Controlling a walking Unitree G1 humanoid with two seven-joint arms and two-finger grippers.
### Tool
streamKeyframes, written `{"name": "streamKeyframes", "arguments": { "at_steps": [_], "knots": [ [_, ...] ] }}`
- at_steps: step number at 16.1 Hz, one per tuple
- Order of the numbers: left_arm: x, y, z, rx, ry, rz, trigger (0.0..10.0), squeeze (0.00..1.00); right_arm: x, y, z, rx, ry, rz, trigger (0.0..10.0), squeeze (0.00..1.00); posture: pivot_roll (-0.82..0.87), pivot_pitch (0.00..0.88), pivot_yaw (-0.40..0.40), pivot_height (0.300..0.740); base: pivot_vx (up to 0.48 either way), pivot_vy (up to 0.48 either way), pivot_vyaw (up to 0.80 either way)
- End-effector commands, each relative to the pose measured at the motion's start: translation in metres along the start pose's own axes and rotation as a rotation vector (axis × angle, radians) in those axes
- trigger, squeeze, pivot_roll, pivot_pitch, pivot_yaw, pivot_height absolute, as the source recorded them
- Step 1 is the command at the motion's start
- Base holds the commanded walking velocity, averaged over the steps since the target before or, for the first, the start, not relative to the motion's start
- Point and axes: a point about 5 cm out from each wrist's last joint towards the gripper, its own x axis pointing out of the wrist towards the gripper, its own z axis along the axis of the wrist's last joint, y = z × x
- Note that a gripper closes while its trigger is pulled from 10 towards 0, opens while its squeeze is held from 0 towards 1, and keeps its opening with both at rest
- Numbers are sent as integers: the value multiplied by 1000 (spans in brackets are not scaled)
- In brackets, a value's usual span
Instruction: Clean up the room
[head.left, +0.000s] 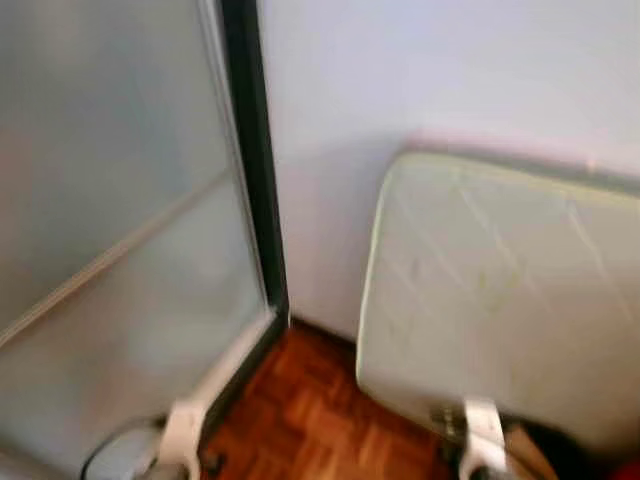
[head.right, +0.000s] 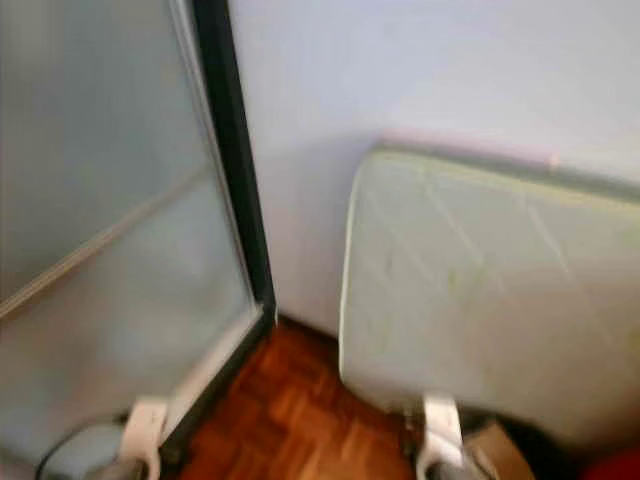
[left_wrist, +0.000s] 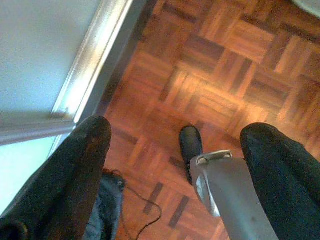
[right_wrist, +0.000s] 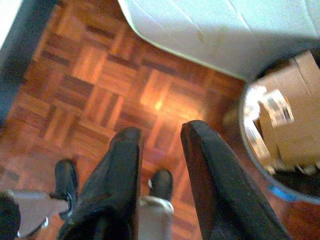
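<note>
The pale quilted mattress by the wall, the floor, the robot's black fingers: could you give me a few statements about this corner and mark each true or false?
1. The pale quilted mattress leans against the white wall. True.
2. The floor is grey carpet. False: it is reddish-brown wooden parquet.
3. A frosted glass panel in a dark frame stands on the robot's left. True.
4. The left gripper is clamped on a cloth. False: its fingers stand wide apart with nothing between them.
5. A round bin with brown cardboard in it sits beside the mattress. True.
6. The right gripper is holding a bottle. False: it holds nothing.
</note>
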Motion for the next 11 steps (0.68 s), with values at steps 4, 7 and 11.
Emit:
{"name": "streamKeyframes", "arguments": {
  "at_steps": [4, 7, 11],
  "knots": [
    [0, 1, 4, 3, -12, 3, 10000, 0, 0, -1, -4, -20, 27, -4, 10000, 0, 32, 0, -41, 740, 0, 0, -800],
    [0, 1, 4, 4, -11, 2, 10000, 0, 0, -1, -4, -26, 30, -3, 10000, 0, 23, 0, -38, 740, 0, 0, -800],
    [0, 2, 4, 13, -11, 1, 10000, 0, 0, 0, -4, -26, 31, -2, 10000, 0, 16, 0, -26, 740, 0, 0, -800]
  ]
}}
